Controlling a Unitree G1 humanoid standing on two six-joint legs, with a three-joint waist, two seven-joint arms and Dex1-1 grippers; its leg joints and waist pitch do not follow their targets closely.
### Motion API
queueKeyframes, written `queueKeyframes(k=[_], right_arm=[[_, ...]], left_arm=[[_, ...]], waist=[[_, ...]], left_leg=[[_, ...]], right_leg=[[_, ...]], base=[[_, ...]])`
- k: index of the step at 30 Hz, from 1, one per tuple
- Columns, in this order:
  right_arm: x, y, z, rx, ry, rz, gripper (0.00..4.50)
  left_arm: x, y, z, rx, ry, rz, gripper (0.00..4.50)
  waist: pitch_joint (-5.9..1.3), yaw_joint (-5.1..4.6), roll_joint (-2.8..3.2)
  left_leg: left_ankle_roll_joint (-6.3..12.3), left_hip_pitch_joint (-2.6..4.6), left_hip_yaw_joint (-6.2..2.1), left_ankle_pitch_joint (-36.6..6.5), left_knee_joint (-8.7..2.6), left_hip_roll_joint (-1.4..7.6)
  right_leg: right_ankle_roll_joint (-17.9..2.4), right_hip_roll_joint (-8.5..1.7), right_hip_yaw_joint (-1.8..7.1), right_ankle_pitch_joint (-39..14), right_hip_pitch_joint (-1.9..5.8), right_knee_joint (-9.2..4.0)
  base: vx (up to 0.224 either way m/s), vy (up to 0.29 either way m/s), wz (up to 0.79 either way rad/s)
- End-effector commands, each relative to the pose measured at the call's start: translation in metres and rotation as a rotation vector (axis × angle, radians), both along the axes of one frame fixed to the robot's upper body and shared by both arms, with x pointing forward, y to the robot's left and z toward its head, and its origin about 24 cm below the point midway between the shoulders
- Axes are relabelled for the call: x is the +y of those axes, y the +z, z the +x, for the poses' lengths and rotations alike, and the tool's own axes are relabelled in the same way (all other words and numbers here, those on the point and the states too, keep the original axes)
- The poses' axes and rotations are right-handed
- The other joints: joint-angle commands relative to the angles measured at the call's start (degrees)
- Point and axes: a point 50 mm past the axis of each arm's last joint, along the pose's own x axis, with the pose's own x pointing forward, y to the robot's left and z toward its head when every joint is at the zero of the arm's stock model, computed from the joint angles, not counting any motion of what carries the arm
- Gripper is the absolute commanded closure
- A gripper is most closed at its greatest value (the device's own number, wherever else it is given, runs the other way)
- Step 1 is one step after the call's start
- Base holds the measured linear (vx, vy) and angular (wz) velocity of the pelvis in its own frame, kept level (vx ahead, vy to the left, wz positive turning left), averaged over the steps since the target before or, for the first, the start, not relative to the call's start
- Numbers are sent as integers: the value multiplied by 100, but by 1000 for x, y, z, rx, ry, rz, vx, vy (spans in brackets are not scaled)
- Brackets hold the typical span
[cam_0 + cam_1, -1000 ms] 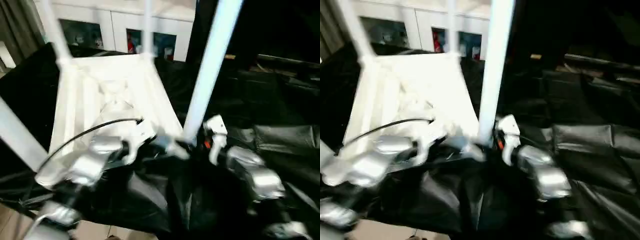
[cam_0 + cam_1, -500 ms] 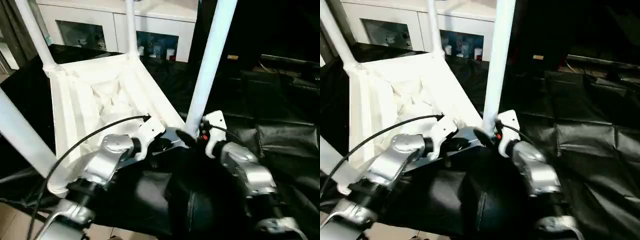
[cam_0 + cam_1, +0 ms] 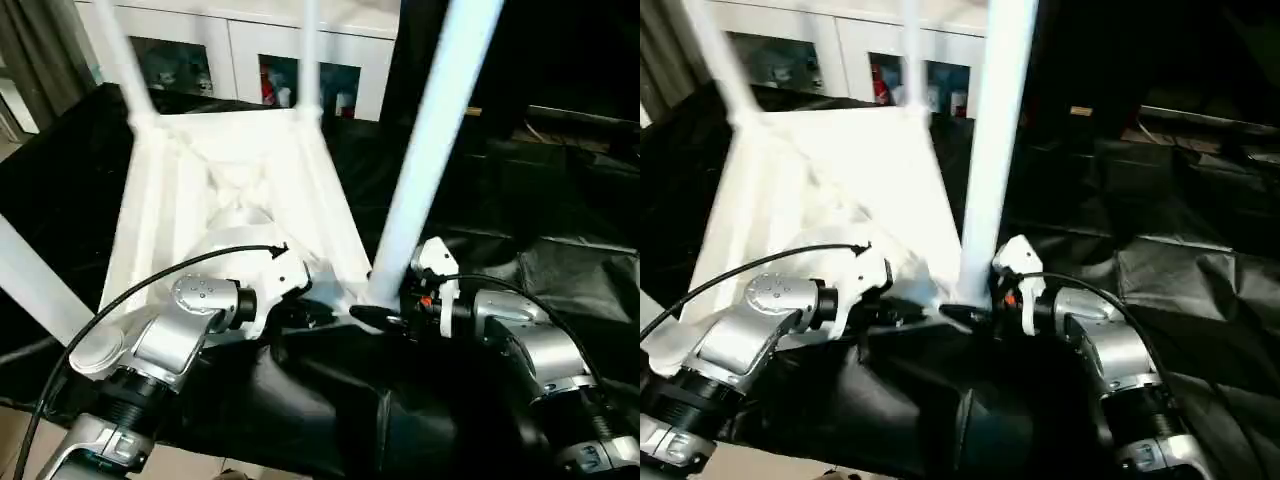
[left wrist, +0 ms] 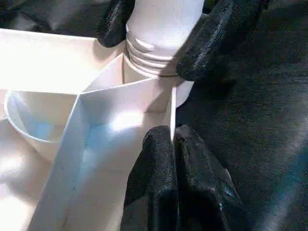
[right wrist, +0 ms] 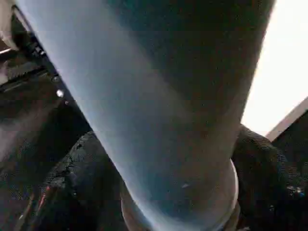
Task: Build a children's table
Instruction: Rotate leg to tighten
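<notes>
White plastic dominates the scene: the children's table (image 3: 235, 185) lies upside down on the black-draped work table (image 3: 560, 250), underside up, so the leg sockets face upward and legs can be screwed in from above; the near leg (image 3: 432, 130) rises from the table's corner closest to the robot, with threads visible above its socket (image 4: 144, 57), so it appears not fully seated; the right gripper (image 3: 975, 315) straddles this leg's base, fingers on either side, probably to turn it; the left gripper (image 4: 175, 139), nearly closed, pinches the thin rim wall beside that socket between its fingers, likely steadying the top against twisting.
</notes>
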Motion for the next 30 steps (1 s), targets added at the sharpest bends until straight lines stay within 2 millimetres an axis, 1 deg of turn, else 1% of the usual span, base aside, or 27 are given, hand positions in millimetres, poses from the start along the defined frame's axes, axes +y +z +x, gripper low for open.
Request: queueKeyframes(k=[1, 2, 4, 5, 6, 7, 12, 13, 15, 16, 17, 18, 19, 20, 21, 22, 23, 24, 25, 26, 27, 29, 30], right_arm=[[12, -3, -6, 30, 90, 16, 132], [12, -3, -6, 35, 94, 18, 132], [12, -4, -8, 42, 105, 18, 159], [12, -4, -8, 42, 108, 17, 167], [13, -5, -9, 45, 117, 17, 171], [13, -5, -9, 46, 118, 18, 175], [14, -6, -10, 51, 115, 24, 181], [14, -7, -10, 52, 107, 25, 181], [15, -13, -5, 39, 0, 5, 181], [15, -15, -4, 38, -23, 1, 181], [16, -21, 2, 23, -129, -27, 181], [16, -23, 4, 19, -169, -38, 181], [18, -28, 10, 36, -288, -30, 181], [19, -31, 12, 55, -343, -17, 181], [19, -31, 12, 58, -353, -14, 182], [21, -33, 13, 77, -402, 0, 182], [34, -38, 12, 93, -436, 4, 182], [34, -38, 12, 93, -436, 4, 182], [47, -41, 10, 86, -440, -11, 182], [54, -40, 9, 75, -426, -6, 182], [58, -40, 8, 68, -419, -4, 182], [70, -38, 6, 50, -367, 21, 182], [71, -37, 5, 50, -358, 28, 147]], left_arm=[[-10, 1, -6, 27, -56, -48, 450], [-9, 1, -6, 28, -58, -48, 450], [-8, 1, -6, 28, -56, -48, 450], [-8, 1, -6, 28, -56, -48, 450], [-8, 2, -6, 29, -55, -47, 450], [-7, 2, -6, 29, -55, -46, 450], [-7, 1, -6, 25, -50, -41, 450], [-7, 1, -5, 15, -37, -39, 450], [-9, -1, 4, -19, 49, -19, 450], [-9, -2, 5, -23, 65, -15, 450], [-10, -3, 10, -38, 127, -5, 450], [-11, -3, 13, -45, 150, -4, 450], [-16, -4, 16, -48, 198, -16, 450], [-19, -4, 18, -45, 217, -24, 450], [-19, -4, 18, -46, 220, -24, 450], [-22, -5, 19, -48, 235, -24, 450], [-34, -8, 21, -44, 290, -34, 450], [-34, -8, 21, -44, 290, -34, 450], [-43, -10, 23, -43, 330, -40, 450], [-48, -11, 22, -41, 333, -48, 450], [-51, -11, 22, -39, 330, -51, 450], [-59, -11, 19, -36, 303, -61, 450], [-59, -11, 19, -36, 298, -61, 450]], waist=[[-285, -3, -40], [-290, -5, -57], [-294, -1, -47], [-295, -1, -54], [-297, 0, -63], [-297, 3, -59], [-303, 4, -56], [-304, 7, -48], [-301, 3, -52], [-287, -6, -50], [-263, -16, -51], [-262, -20, -32], [-255, -46, -49], [-256, -71, -42], [-255, -83, -41], [-253, -97, -48], [-257, -110, -21], [-254, -109, -27], [-273, -97, 9], [-276, -97, 3], [-281, -100, -8], [-297, -90, -20], [-312, -75, -7]], left_leg=[[312, 58, -17, -1226, -328, 104], [308, 55, -16, -1181, -323, 102], [325, 59, -14, -1114, -318, 101], [337, 54, -13, -1070, -314, 97], [349, 55, -11, -1055, -311, 96], [371, 51, -10, -1029, -308, 95], [369, 59, -9, -1029, -305, 97], [367, 59, -12, -1017, -305, 97], [360, 58, -8, -1011, -305, 98], [318, 54, -9, -1086, -315, 97], [220, 58, -10, -1275, -335, 96], [146, 72, -19, -1404, -348, 95], [18, 58, -48, -1604, -371, 86], [-51, 84, -51, -1752, -380, 90], [-76, 93, -58, -1815, -380, 90], [-96, 81, -68, -1892, -387, 80], [-113, 84, -67, -1933, -392, 90], [-120, 87, -69, -1938, -394, 91], [-117, 89, -76, -1923, -390, 81], [-96, 89, -69, -1903, -387, 79], [-80, 78, -66, -1887, -384, 77], [14, 46, -60, -1778, -371, 62], [56, 49, -58, -1699, -365, 67]], right_leg=[[-1317, -160, 125, -881, 219, -415], [-1322, -156, 126, -822, 224, -406], [-1339, -157, 127, -732, 225, -397], [-1351, -153, 125, -660, 233, -389], [-1355, -154, 125, -645, 234, -389], [-1368, -157, 125, -625, 235, -385], [-1380, -154, 124, -636, 235, -383], [-1383, -155, 123, -624, 237, -380], [-1384, -153, 124, -598, 233, -381], [-1369, -155, 125, -723, 222, -399], [-1297, -162, 125, -1082, 201, -437], [-1253, -174, 125, -1325, 193, -458], [-1107, -184, 117, -1766, 206, -486], [-1004, -180, 126, -2007, 168, -518], [-975, -181, 127, -2080, 156, -525], [-910, -172, 124, -2193, 157, -533], [-882, -172, 132, -2172, 140, -545], [-871, -171, 129, -2161, 136, -549], [-846, -171, 128, -2144, 149, -544], [-841, -168, 130, -2056, 144, -554], [-841, -164, 130, -2007, 152, -553], [-812, -168, 130, -1937, 168, -545], [-825, -170, 131, -1818, 176, -539]], base=[[0, 0, 0], [0, 0, 0], [0, 0, 0], [0, 0, 0], [0, 0, 0], [0, 0, 0], [0, 0, 0], [0, 0, 0], [0, 0, 0], [0, 0, 0], [0, 0, 0], [0, 0, 0], [0, 0, 0], [0, 0, 0], [0, 0, 0], [0, 0, 0], [0, 0, 0], [0, 0, 0], [0, 0, 0], [0, 0, 0], [0, 0, 0], [0, 0, 0], [0, 0, 0]])
